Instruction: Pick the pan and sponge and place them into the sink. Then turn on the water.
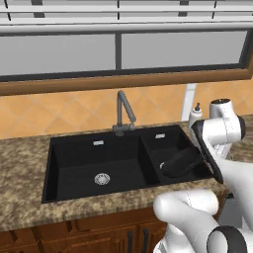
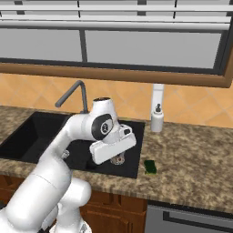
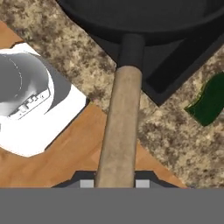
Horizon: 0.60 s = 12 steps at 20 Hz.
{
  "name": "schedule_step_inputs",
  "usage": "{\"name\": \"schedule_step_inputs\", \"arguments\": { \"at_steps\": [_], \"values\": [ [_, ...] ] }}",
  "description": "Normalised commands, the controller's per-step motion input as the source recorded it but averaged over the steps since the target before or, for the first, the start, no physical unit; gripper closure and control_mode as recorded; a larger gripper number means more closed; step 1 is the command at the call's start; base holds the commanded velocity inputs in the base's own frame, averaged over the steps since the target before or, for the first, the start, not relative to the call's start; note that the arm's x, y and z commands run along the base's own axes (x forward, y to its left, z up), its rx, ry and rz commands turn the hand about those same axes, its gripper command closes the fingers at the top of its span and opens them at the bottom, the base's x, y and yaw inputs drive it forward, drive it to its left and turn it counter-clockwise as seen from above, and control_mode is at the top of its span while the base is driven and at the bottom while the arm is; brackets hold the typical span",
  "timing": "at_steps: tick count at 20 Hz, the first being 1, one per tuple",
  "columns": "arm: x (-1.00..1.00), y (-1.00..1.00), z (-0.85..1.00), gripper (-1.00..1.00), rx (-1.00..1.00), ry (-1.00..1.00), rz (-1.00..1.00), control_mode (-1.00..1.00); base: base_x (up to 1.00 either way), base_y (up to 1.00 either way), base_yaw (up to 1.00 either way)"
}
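Speckled brown granite counter point(image 2: 195, 150) runs beneath a long window point(image 1: 123, 49), backed by orange tile and fronted by wooden cabinets. Set into it is a black double-bowl sink point(image 1: 74, 163) with a dark angular faucet point(image 1: 123, 111) behind. The gripper point(image 3: 115, 183) is clamped on the light-brown handle of the black pan point(image 1: 180, 164), which hangs over the small right bowl; whether it touches the bottom is hard to tell. The green sponge point(image 2: 150, 167) lies on the counter just right of the sink. A white soap bottle point(image 2: 157, 119) stands behind.
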Motion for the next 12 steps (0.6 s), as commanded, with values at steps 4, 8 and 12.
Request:
{"name": "schedule_step_inputs", "arguments": {
  "at_steps": [4, 8, 12],
  "values": [
    [0.00, 0.85, 0.39, 1.00, 0.03, -0.23, 0.20, -1.00, 0.00, 0.00, 0.00],
    [-0.19, 0.33, 0.76, 1.00, 0.06, -0.30, 0.04, -1.00, 0.00, 0.00, 0.00],
    [-0.12, 0.15, 0.80, 1.00, 0.11, -0.19, 0.00, -1.00, 0.00, 0.00, 0.00]
  ]
}}
